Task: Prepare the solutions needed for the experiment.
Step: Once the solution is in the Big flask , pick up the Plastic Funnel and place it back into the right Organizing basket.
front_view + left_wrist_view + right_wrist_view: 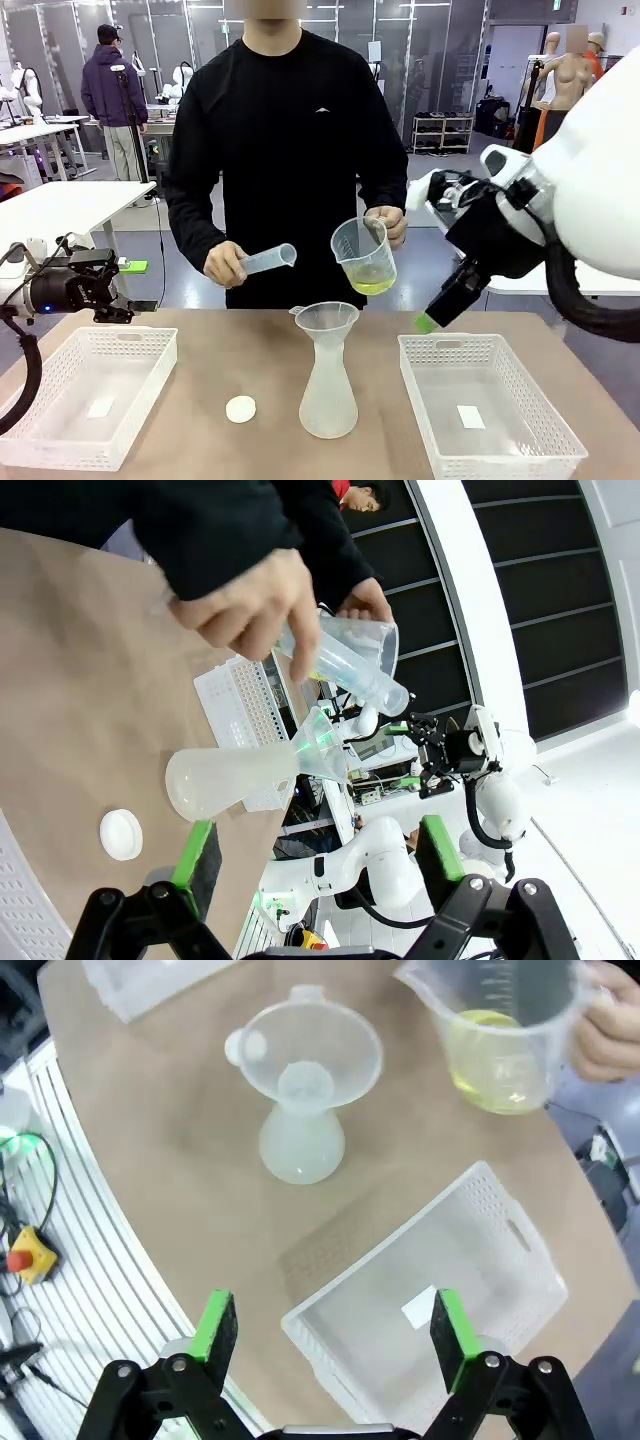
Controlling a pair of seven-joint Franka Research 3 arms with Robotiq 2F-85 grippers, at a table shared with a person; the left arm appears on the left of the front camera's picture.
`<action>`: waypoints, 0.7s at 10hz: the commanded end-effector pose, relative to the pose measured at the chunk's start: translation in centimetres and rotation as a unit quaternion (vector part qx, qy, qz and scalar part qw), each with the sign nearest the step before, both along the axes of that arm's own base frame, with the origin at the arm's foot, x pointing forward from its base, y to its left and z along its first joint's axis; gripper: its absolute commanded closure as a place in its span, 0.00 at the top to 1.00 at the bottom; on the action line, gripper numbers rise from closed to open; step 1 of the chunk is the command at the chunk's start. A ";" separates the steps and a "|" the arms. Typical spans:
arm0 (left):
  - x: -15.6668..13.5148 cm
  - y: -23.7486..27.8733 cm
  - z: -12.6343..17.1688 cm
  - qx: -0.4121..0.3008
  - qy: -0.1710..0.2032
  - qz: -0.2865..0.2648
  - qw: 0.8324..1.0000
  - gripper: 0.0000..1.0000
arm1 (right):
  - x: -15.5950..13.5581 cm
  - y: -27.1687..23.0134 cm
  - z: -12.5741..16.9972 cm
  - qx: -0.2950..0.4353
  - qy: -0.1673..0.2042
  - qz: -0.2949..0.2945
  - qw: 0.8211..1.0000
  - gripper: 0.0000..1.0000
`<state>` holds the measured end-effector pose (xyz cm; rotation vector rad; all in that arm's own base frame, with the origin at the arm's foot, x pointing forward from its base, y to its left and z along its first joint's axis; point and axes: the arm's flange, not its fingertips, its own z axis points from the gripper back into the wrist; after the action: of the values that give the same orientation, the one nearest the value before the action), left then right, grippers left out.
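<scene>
Right pincer (332,1328) gapes above brown table (180,1160).

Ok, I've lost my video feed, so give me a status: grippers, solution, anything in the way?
Left gripper open, right gripper open, both empty. Solution in beaker, held up by person's hand beside funnel. Other hand with tube also over table.

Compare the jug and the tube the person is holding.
The jug is wide; the tube is slim. The jug holds yellow-green solution; the tube looks empty. The jug is near upright; the tube lies almost level. Both are clear plastic, held aloft.
</scene>
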<state>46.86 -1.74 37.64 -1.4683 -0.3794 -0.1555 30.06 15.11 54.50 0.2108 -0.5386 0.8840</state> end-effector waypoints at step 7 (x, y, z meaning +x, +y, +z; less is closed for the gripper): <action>-0.2 0.0 0.2 0.003 -0.003 -0.004 1.000 1.00 | 1.3 1.1 -1.1 0.020 0.054 0.024 0.998 0.97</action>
<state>46.86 -1.74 37.65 -1.4683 -0.3795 -0.1556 29.95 15.91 53.92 0.2183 -0.5141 0.9368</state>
